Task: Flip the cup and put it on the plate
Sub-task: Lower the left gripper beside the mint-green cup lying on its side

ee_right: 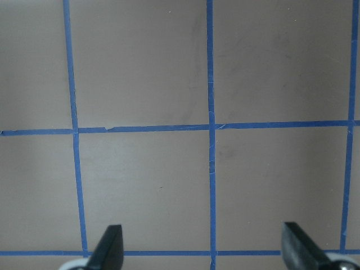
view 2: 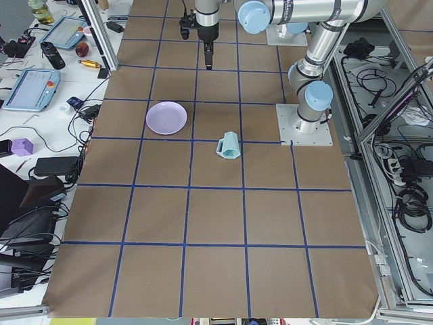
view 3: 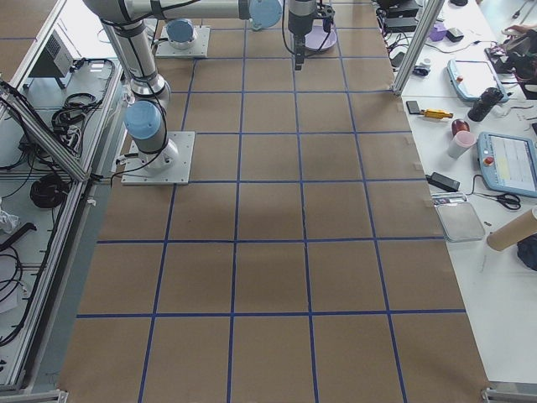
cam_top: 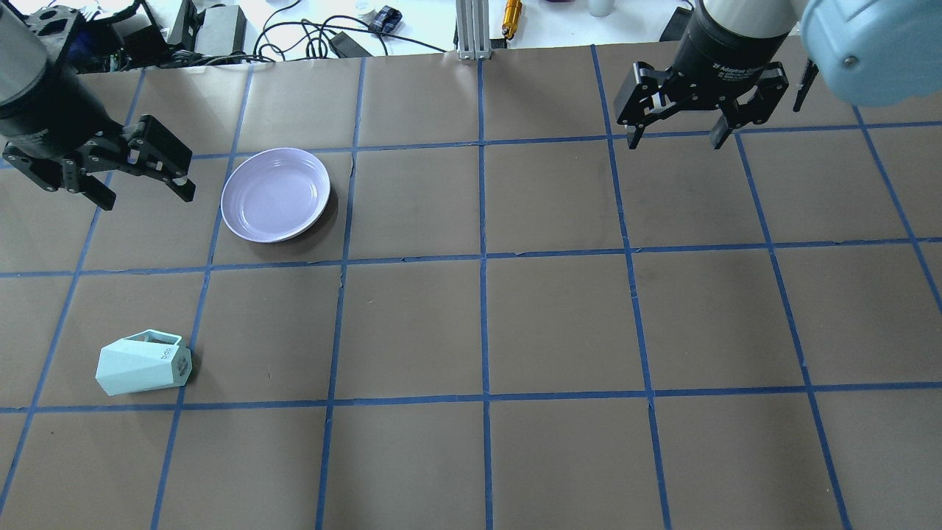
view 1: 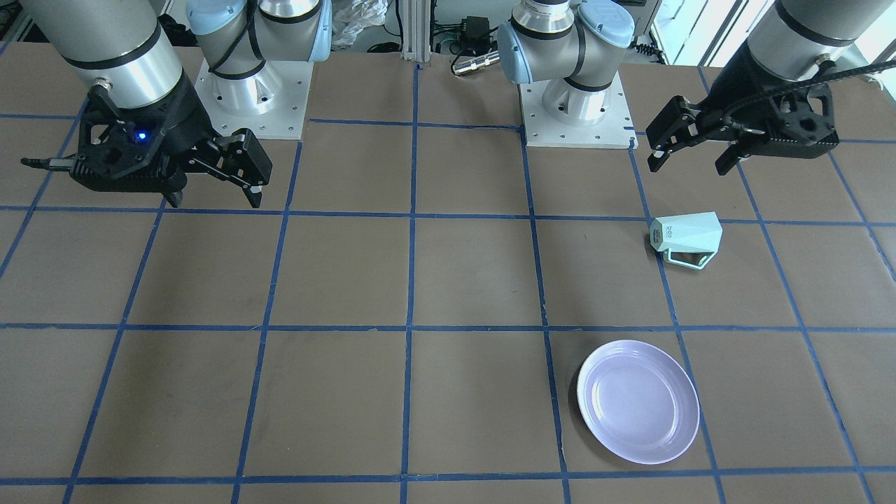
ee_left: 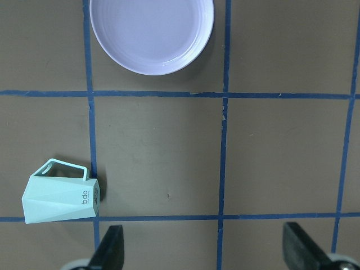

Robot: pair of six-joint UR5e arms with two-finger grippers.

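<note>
Glossy smooth plate (view 1: 638, 401), matt smooth cup (view 1: 689, 234), matt brown paper (view 1: 343, 269) over table, blue tape (view 1: 410, 280), dull metal bases (view 1: 577, 119)

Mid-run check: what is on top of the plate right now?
Nothing. The plate shows its whole glossy face, bare. The cup lies on its side on the table, apart from it. Whatever is beneath the plate is covered.

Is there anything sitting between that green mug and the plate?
Nothing. In the overhead view, only bare brown table crossed by blue tape lines separates the cup from the plate.
</note>
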